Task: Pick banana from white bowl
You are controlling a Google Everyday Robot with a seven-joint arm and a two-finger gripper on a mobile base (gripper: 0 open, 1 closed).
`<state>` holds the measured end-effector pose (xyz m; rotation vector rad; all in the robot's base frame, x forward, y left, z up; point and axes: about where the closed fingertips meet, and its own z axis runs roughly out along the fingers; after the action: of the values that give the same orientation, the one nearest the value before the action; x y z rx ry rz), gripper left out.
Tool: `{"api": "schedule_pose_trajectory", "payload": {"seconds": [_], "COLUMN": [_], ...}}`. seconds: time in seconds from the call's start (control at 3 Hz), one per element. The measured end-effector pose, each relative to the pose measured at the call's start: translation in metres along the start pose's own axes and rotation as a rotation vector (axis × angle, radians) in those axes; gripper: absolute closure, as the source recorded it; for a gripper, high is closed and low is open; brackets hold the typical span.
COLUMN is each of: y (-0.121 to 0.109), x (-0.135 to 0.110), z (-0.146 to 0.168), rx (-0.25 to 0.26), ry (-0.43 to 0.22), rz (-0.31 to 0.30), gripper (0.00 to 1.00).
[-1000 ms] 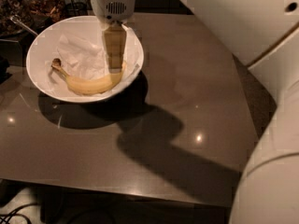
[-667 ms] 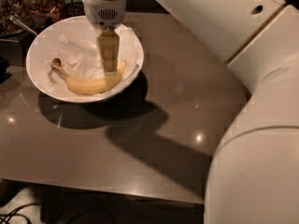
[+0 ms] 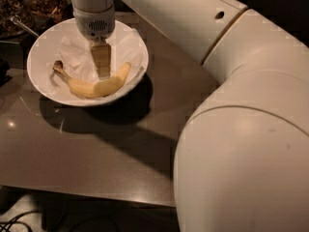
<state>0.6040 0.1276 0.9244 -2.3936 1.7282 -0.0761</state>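
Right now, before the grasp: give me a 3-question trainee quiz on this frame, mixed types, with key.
1. Where is the gripper? A) over the middle of the banana in the white bowl; B) beside the bowl; C) out of view.
2. True or false: the banana's dark stem end points to picture right.
3. What lines the bowl under the banana?
Key: 1 A; 2 false, it points left; 3 crumpled white paper.

Glossy dark tabletop (image 3: 87, 168), dim surroundings
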Motion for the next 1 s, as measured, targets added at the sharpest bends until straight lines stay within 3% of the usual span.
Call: {"api": "schedule_pose_trajectory", "payload": {"seconds": [0.33, 1.0], "y": [-0.004, -0.005], "x": [-0.005, -0.002], "z": [0.014, 0.042], "rx": [-0.019, -0.040], "ry": [0.013, 0.097], "rz": [-0.005, 0.002], "gripper": [0.49, 0.37]}}
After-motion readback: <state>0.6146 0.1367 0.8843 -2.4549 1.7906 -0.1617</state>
